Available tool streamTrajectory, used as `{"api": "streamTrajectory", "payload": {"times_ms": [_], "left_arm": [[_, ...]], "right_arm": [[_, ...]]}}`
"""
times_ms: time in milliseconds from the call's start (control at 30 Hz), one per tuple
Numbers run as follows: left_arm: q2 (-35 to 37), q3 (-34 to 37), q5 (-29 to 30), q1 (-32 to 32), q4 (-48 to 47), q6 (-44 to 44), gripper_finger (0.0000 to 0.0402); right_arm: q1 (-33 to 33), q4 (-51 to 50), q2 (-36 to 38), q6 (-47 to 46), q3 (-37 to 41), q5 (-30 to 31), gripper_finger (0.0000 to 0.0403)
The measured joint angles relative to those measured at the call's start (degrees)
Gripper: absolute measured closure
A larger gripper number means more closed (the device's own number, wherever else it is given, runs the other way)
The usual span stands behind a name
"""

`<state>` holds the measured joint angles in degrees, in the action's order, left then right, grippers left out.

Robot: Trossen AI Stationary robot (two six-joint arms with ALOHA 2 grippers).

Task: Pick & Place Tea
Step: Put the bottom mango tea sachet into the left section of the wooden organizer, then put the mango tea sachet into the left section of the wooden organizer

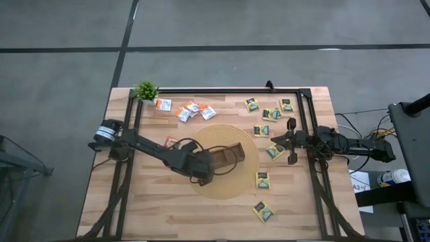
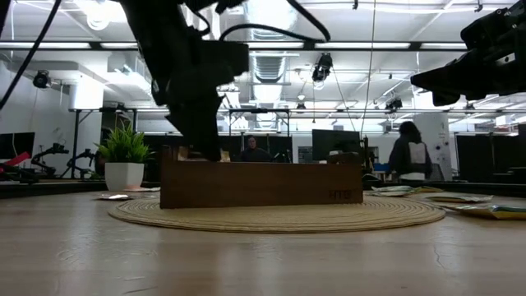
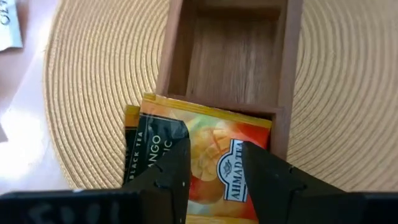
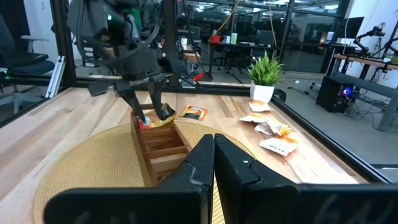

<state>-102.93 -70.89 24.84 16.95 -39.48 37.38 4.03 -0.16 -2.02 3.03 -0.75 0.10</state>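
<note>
My left gripper (image 3: 214, 158) hangs over the left end of the long brown wooden tray (image 1: 228, 156) and is part open over a yellow-orange tea sachet (image 3: 205, 146). The right wrist view shows this gripper (image 4: 155, 102) pointing down at the tray's end compartment (image 4: 148, 124). The tray lies flat on a round woven mat (image 1: 225, 185). White-and-orange sachets (image 1: 185, 112) lie near the far edge. Dark green sachets (image 1: 272, 114) lie scattered on the right. My right gripper (image 4: 214, 142) is shut and empty, raised at the mat's right edge (image 1: 275, 141). My left gripper has its two fingers apart over the yellow-orange sachet, across the sachet's printed middle (image 3: 214, 168). The fingers come from above, pointing down. The sachet's free edge (image 3: 205, 109) reaches over the end wall of the tray's end compartment; whether it rests on the tray cannot be told.
A small potted plant (image 1: 146, 90) stands at the far left corner. A black frame rail (image 1: 222, 89) runs along the far edge and down both sides. One orange sachet (image 1: 171, 142) lies beside the left arm. More dark green sachets (image 1: 263, 211) lie near the mat's near right.
</note>
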Motion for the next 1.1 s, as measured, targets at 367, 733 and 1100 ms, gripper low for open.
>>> {"api": "streamTrajectory", "payload": {"times_ms": [367,733,1100], "left_arm": [[-2.5,-0.2,-0.4,-0.3,-0.2,-2.4,0.0266],[-1.0,-6.9,0.4,-0.4,-5.1,-2.1,0.0266],[-0.9,-7.4,1.1,-0.3,-8.5,0.3,0.0266]], "right_arm": [[0.0,0.0,0.0,0.0,0.0,0.0,0.0394],[0.0,0.0,0.0,0.0,0.0,0.0,0.0394],[0.0,0.0,0.0,0.0,0.0,0.0,0.0394]]}}
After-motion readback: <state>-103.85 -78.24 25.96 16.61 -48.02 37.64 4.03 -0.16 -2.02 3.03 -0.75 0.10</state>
